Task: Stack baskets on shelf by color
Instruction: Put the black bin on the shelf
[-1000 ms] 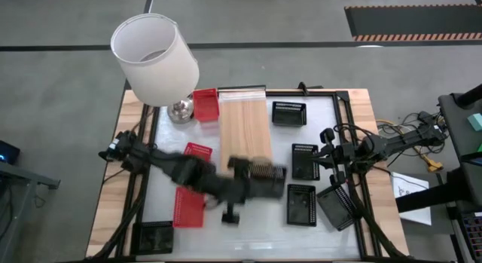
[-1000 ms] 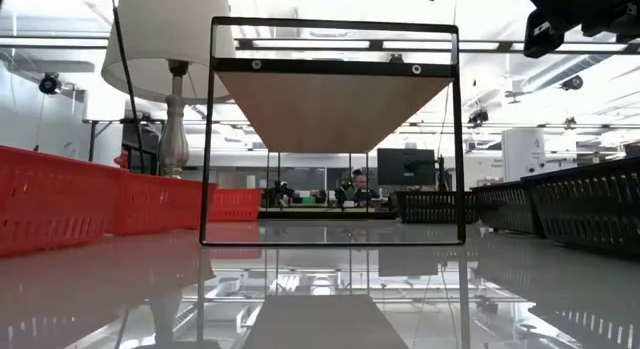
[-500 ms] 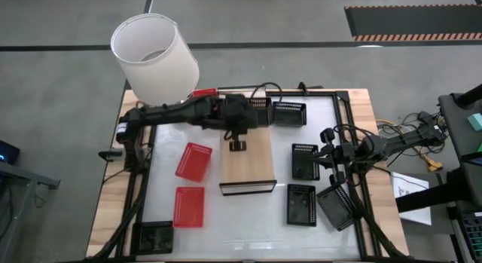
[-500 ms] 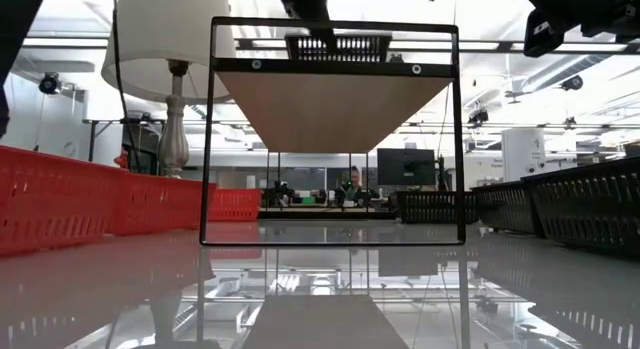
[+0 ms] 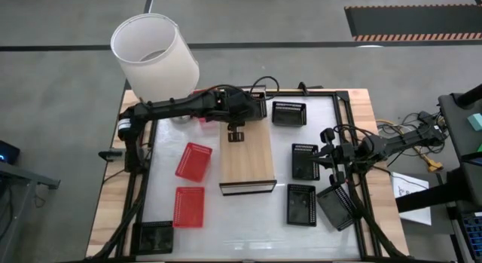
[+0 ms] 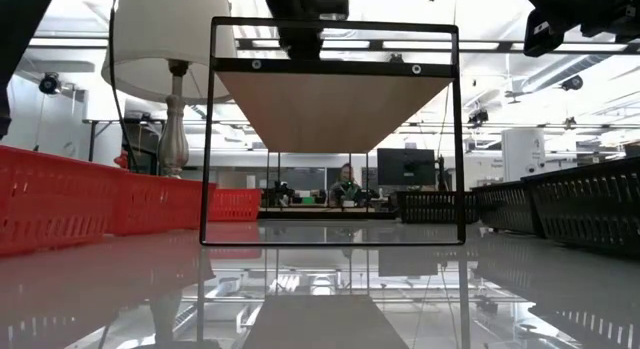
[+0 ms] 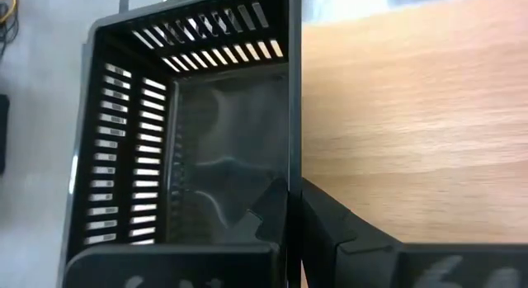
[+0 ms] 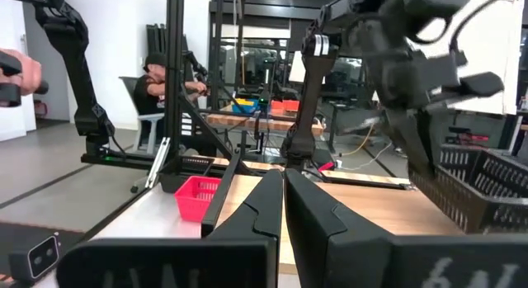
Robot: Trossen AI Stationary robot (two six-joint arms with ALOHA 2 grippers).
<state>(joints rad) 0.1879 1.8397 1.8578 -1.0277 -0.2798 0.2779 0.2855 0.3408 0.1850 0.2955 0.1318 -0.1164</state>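
Three red baskets [image 5: 193, 161] lying on the white table [image 5: 241, 225] left of the shelf [image 5: 246, 151], one black basket at the near-left corner. Left gripper [image 5: 252, 110] over the shelf's far end, clenched on the side wall of a black basket [image 7: 190, 148]; grip only plain in the left wrist view, one finger inside, one outside. Low view hiding that basket behind the shelf's top rail. Four more black baskets [image 5: 301, 204] right of the shelf. Right gripper [image 5: 329, 161] at the table's right edge, fingers [image 8: 247, 207] pressed together, empty.

Bare shelf [image 5: 247, 154]; lamp [image 5: 154, 56] crowds its far-left corner.
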